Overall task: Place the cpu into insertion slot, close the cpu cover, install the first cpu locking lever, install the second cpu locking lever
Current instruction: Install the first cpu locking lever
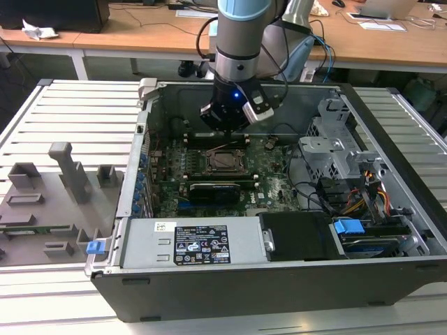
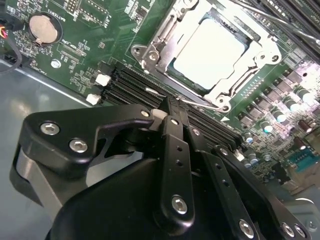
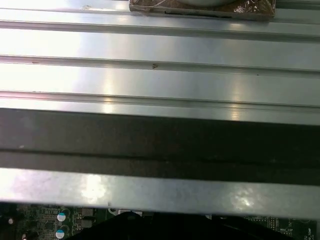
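The cpu point(image 2: 210, 50) lies flat in its socket on the green motherboard, its pale metal top showing through the window of the cpu cover point(image 2: 160, 47), which is folded down around it. From the exterior view the cpu point(image 1: 225, 161) sits mid-board inside the open computer case. My gripper point(image 2: 170, 104) is shut, its black fingertips down at the socket's edge, touching the end of a thin wire locking lever point(image 2: 202, 103). The lever is not pinched between them. In the exterior view my gripper point(image 1: 227, 131) hangs just behind the socket.
A black graphics card point(image 1: 213, 190) lies in front of the socket. A metal drive cage point(image 1: 335, 150) and cables fill the exterior view's right side. The power supply point(image 1: 188, 241) spans the case front. Memory slots point(image 2: 135, 85) run beside my fingertips. A grey fixture plate point(image 1: 49, 202) lies outside the case.
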You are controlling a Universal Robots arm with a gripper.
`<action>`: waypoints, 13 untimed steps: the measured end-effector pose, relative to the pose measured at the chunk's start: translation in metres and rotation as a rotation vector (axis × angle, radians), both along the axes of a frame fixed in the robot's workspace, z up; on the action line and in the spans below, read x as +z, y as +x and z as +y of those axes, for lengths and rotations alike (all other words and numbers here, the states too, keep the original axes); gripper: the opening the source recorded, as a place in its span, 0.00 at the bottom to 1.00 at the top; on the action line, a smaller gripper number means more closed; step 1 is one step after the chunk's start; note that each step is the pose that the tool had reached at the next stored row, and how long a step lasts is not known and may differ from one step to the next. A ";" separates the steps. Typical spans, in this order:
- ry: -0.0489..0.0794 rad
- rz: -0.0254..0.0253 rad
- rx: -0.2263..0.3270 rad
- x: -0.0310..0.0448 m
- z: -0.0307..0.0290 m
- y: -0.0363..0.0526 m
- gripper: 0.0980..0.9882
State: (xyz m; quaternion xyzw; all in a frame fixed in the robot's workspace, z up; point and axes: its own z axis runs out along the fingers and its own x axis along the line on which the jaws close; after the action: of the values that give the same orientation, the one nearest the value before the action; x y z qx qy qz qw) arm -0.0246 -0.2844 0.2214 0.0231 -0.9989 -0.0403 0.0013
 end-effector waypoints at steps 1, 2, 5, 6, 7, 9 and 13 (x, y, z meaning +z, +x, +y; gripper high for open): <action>0.000 0.0001 0.000 -0.0004 0.0000 0.0008 0.01; 0.000 0.0001 0.000 -0.0009 0.0000 0.0014 0.01; 0.000 0.0001 0.000 -0.0026 0.0000 0.0041 0.01; 0.000 0.0002 0.000 -0.0031 0.0000 0.0050 0.01; 0.000 0.0001 0.000 -0.0040 0.0000 0.0061 0.01; 0.003 0.0001 0.000 -0.0053 0.0000 0.0073 0.01; 0.007 0.0001 0.000 -0.0076 0.0001 0.0076 0.01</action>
State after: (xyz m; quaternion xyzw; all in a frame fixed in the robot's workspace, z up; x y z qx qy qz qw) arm -0.0170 -0.2844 0.2138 0.0230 -0.9988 -0.0436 0.0012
